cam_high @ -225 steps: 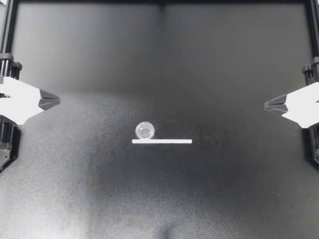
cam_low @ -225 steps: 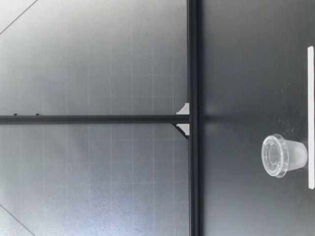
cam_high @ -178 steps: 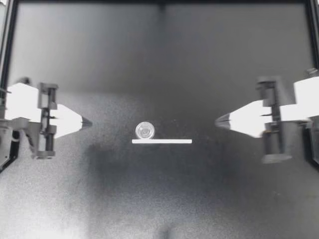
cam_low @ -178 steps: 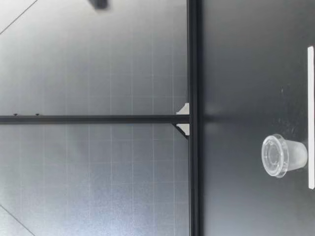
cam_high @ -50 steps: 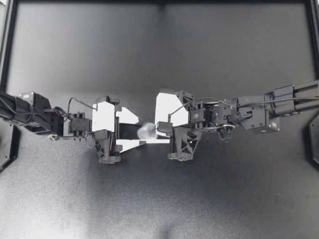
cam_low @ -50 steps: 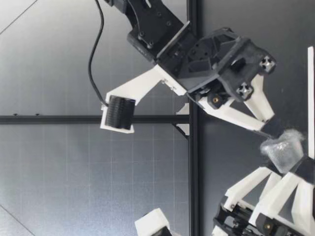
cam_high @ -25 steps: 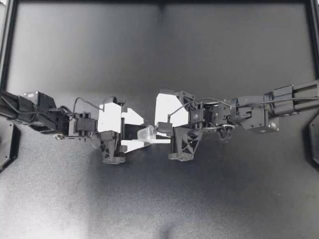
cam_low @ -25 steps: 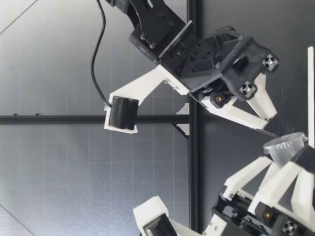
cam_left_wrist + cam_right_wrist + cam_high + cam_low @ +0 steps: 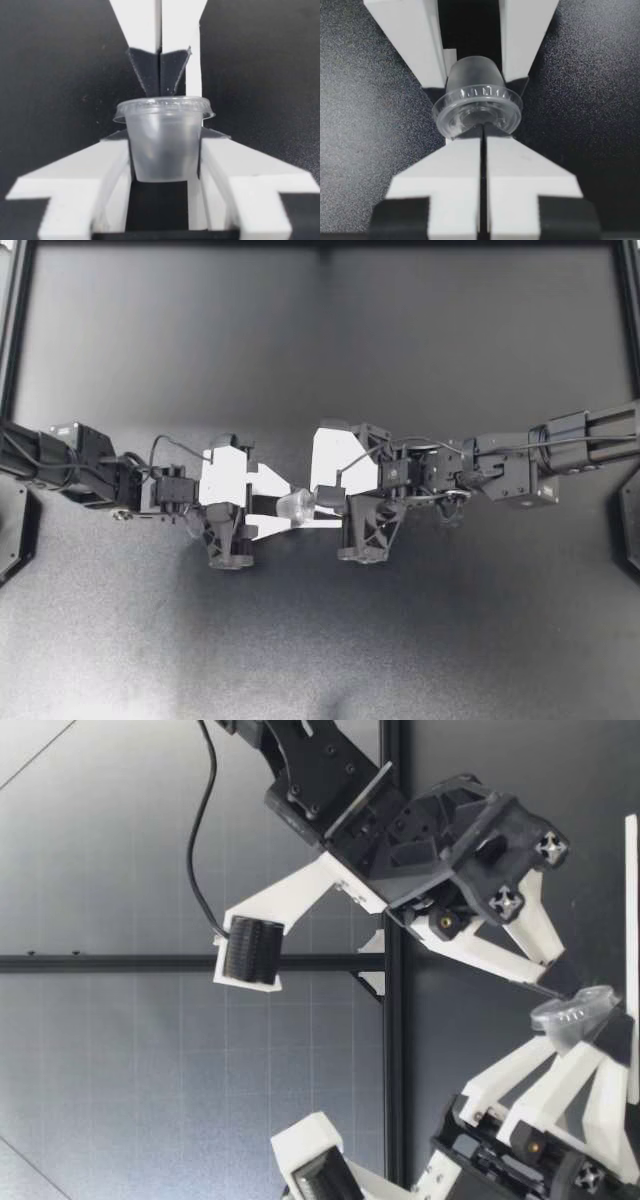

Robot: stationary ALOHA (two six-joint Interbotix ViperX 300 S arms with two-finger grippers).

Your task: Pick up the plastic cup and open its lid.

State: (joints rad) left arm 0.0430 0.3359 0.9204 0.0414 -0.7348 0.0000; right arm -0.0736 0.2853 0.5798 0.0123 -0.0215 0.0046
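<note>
Two hands meet at the cup (image 9: 293, 505); left hand (image 9: 283, 506) clamps its body low over the surface (image 9: 450, 640), lid (image 9: 477, 107) facing right hand (image 9: 314, 502), whose fingers (image 9: 460, 165) press together on nothing, tips at the rim (image 9: 512, 122); lid-opening looks due; next calls for prying that rim while the clamp holds.

The left gripper (image 9: 278, 506) is clamped on the plastic cup (image 9: 292, 505), one finger against each side of its body; the right gripper (image 9: 322, 502) is held at the cup's lid rim, fingers pressed together; the left arm (image 9: 80, 475) and right arm (image 9: 560, 445) are stretched toward the cup from opposite sides.
</note>
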